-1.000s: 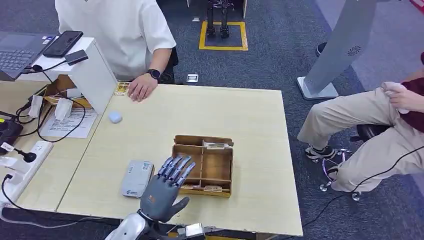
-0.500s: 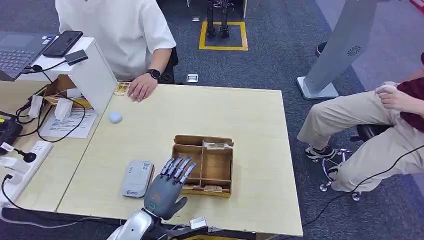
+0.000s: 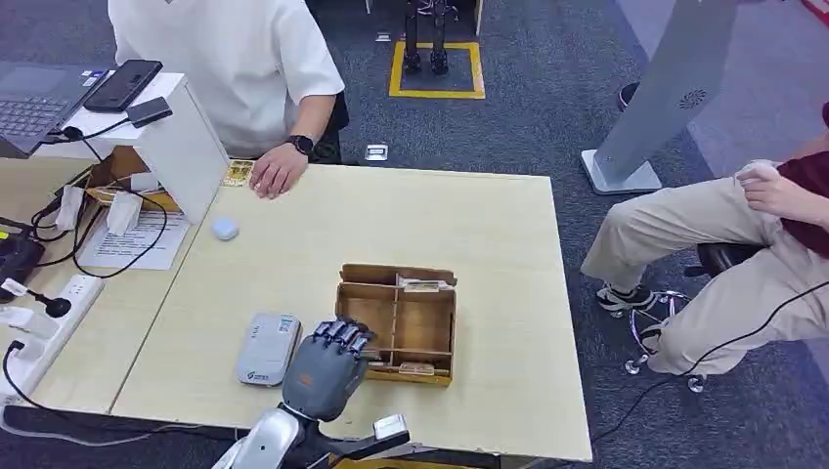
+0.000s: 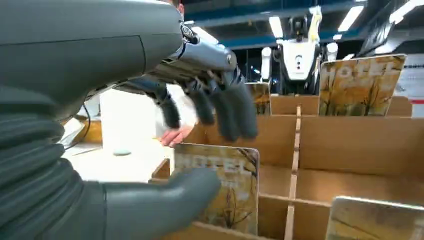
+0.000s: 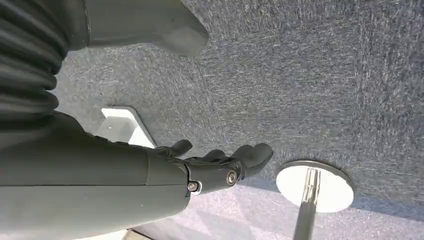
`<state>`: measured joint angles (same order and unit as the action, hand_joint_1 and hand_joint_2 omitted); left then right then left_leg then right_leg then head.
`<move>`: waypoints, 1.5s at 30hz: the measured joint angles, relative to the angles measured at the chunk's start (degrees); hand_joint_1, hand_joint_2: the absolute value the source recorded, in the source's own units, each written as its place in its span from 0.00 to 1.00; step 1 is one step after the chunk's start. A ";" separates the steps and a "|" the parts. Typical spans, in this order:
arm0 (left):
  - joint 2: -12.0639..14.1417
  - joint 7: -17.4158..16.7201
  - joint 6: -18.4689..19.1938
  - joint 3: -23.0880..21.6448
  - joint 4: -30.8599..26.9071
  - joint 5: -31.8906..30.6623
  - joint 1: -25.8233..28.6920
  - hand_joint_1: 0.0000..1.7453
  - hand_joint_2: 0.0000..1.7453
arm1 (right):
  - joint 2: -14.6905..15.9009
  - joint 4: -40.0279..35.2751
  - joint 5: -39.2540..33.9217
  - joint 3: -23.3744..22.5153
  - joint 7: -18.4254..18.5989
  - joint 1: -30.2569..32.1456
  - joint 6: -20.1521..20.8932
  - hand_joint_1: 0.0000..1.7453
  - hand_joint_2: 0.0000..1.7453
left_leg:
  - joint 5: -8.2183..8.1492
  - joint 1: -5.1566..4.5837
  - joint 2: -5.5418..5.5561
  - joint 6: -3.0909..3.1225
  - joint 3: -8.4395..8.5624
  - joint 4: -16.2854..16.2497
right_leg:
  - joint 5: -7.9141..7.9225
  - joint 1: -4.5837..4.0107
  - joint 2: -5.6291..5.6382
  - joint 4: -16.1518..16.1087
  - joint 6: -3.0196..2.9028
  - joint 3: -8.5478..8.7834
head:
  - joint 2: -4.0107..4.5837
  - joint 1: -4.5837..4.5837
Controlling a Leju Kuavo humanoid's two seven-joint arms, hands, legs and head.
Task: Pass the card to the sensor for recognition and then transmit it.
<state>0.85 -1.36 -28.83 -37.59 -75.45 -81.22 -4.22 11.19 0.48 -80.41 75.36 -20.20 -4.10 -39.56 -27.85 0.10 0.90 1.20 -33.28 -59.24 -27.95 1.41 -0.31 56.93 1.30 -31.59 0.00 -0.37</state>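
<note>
A wooden divided box (image 3: pixel 396 277) stands on the table near its front edge. A hotel card (image 4: pixel 231 186) stands upright in its front left compartment. My left hand (image 3: pixel 327 366) is at that compartment, with its fingers (image 4: pixel 225 112) curled over the card's top edge and its thumb (image 4: pixel 175 192) in front of the card's face. A gap shows between the fingers and the card. More cards (image 4: pixel 361 85) stand in the other compartments. The grey card reader (image 3: pixel 267 349) lies just left of my hand. My right hand (image 5: pixel 220 162) hangs over the carpet, holding nothing.
A person in white sits at the far edge, one hand (image 3: pixel 277 174) on the table beside a card (image 3: pixel 238 173). A small white puck (image 3: pixel 225 229) lies nearby. Cables, a power strip (image 3: pixel 39 332) and a white stand (image 3: pixel 181 147) are on the left. A seated person (image 3: pixel 723 244) is at the right.
My left hand's fingers have gone from stretched out to curled down over the box's front left compartment. The hand has sunk a little lower.
</note>
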 joint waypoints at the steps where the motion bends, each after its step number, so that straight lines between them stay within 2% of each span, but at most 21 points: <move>1: 0.00 0.00 -0.24 0.00 0.06 0.04 0.00 1.00 1.00 | 0.00 0.00 0.00 0.22 0.00 0.01 0.02 0.00 1.00 | 0.00 0.00 0.00 0.00 0.00 0.00 | 0.00 0.00 0.00 0.00 0.00 0.00 | -0.02 0.00; 14: -0.02 0.63 -2.25 0.00 0.28 0.48 -0.01 1.00 1.00 | -0.24 0.00 0.00 0.79 -0.15 -0.22 0.02 0.00 1.00 | 0.00 0.00 0.00 0.00 0.01 0.00 | 0.00 0.00 0.00 0.00 0.00 0.01 | -0.02 0.00; 25: -0.04 2.08 -1.16 0.00 1.05 1.64 0.09 1.00 1.00 | -0.42 -0.02 -0.18 0.90 -0.24 -0.27 0.02 0.00 1.00 | 0.00 0.00 0.01 0.00 0.02 0.00 | 0.00 0.00 -0.01 0.00 0.00 0.03 | 0.00 0.00; 26: -0.04 2.08 -1.11 0.00 1.07 1.62 0.09 0.00 1.00 | -0.44 -0.02 -0.17 0.90 -0.24 -0.27 0.00 0.00 1.00 | 0.00 0.00 0.00 0.00 0.03 0.00 | 0.00 0.00 -0.01 0.00 0.00 0.03 | 0.00 0.00; 29: -0.04 1.66 -0.98 0.00 1.14 0.72 0.08 0.00 1.00 | -0.46 -0.02 -0.20 0.90 -0.24 -0.26 0.00 0.00 1.00 | 0.01 0.00 0.00 -0.01 0.05 0.00 | 0.00 0.00 -0.01 0.00 0.00 0.05 | 0.00 0.00; 32: -0.37 -0.33 -2.34 0.00 1.14 -1.14 0.08 0.00 1.00 | -0.48 0.00 -0.46 0.92 -0.24 -0.25 0.00 0.00 1.00 | 0.01 0.00 0.01 -0.01 0.07 0.00 | 0.00 0.00 -0.01 0.00 0.00 0.08 | 0.00 0.00; 39: -1.03 -2.78 -10.32 0.20 0.90 -3.50 0.60 0.00 1.00 | -0.52 -0.02 -0.59 1.07 -0.24 -0.25 0.00 0.00 1.00 | 0.01 0.00 0.01 -0.01 0.08 0.00 | 0.01 0.00 -0.01 0.01 0.00 0.09 | 0.00 0.00; 45: -1.53 -2.91 -10.86 2.25 -3.54 -3.80 2.45 0.00 1.00 | -0.61 -0.02 -0.68 1.11 -0.33 -0.23 0.02 0.00 1.00 | 0.01 0.00 0.01 -0.01 0.05 0.00 | 0.00 0.00 -0.01 0.01 0.00 0.05 | -0.02 0.00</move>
<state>-0.68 -4.26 -39.69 -35.34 -78.99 -85.02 -1.77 10.58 0.46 -81.09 76.48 -20.52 -4.33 -39.54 -27.84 0.10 0.90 1.19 -33.24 -59.24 -27.94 1.41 -0.32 56.94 1.30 -31.54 -0.02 -0.37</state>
